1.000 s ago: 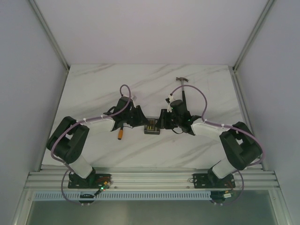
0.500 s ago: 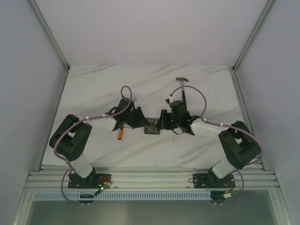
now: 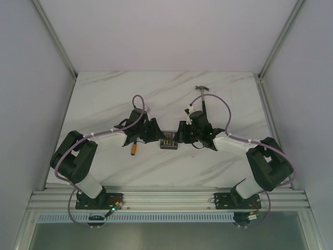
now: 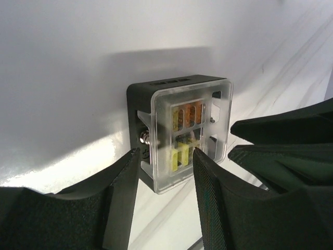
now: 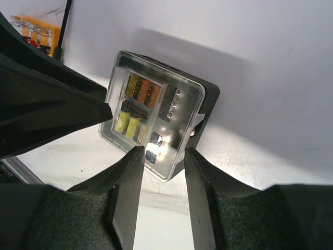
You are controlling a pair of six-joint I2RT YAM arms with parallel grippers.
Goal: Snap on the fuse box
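The fuse box (image 3: 168, 141), black with a clear lid over yellow and orange fuses, lies mid-table between both grippers. In the left wrist view my left gripper (image 4: 165, 152) straddles the lower corner of the fuse box (image 4: 179, 133), jaws apart, with a gap beside the lid. In the right wrist view my right gripper (image 5: 162, 150) pinches the near corner of the fuse box (image 5: 156, 109), one finger on the lid face and the other on the black side. From above, the left gripper (image 3: 157, 137) and right gripper (image 3: 179, 136) meet the box from opposite sides.
An orange-handled screwdriver (image 3: 135, 148) lies just left of the box, under the left arm; it shows as the orange handle (image 5: 35, 30) in the right wrist view. A hammer (image 3: 203, 89) lies at the back right, behind the right arm.
The left gripper's jaws have widened around the box corner, and the left arm's elbow has shifted slightly leftward. The right gripper and the box stay put.
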